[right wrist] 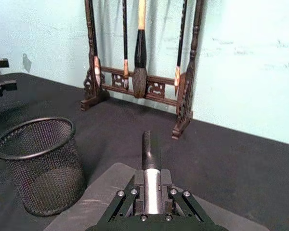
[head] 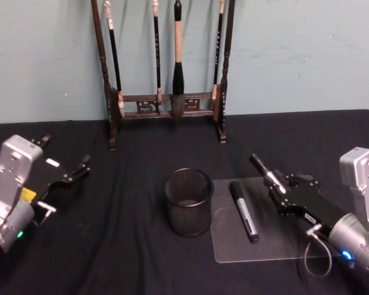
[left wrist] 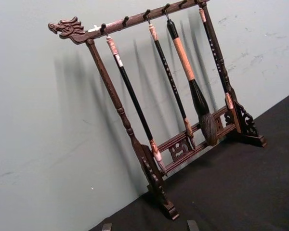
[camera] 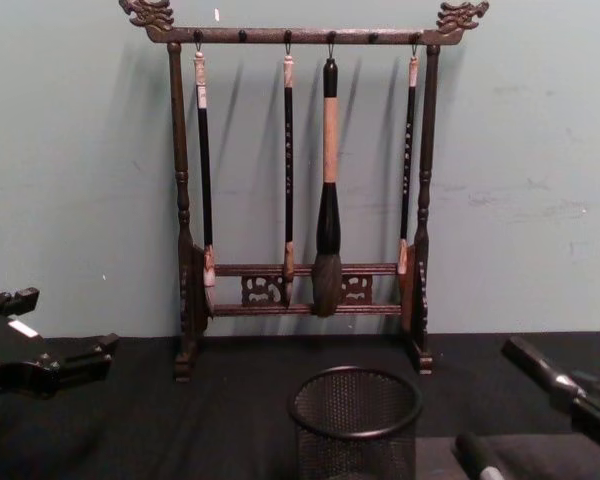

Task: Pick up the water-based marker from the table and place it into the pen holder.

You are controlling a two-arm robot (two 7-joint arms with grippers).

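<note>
Head view: we record one pen holder [head: 189, 203], a round black wire-mesh cup with a solid rim, standing upright on the surface [head: 111, 252]. Inside it we see mesh wall and floor. We count two markers. One water-based marker [head: 264, 171], with a dark tip and a silvery barrel in the right wrist view, is clamped between the jaws of the right gripper [head: 281, 195]. It is tilted, to the right of the pen holder and apart from it. A second marker [head: 243, 212], black with a grey band, lies on one clear sheet [head: 277, 243] just beside the holder. The left gripper [head: 66, 152] hangs at the left, jaws spread wide. Behind stands one brush rack [head: 197, 96] carrying four brushes [head: 178, 67].
</note>
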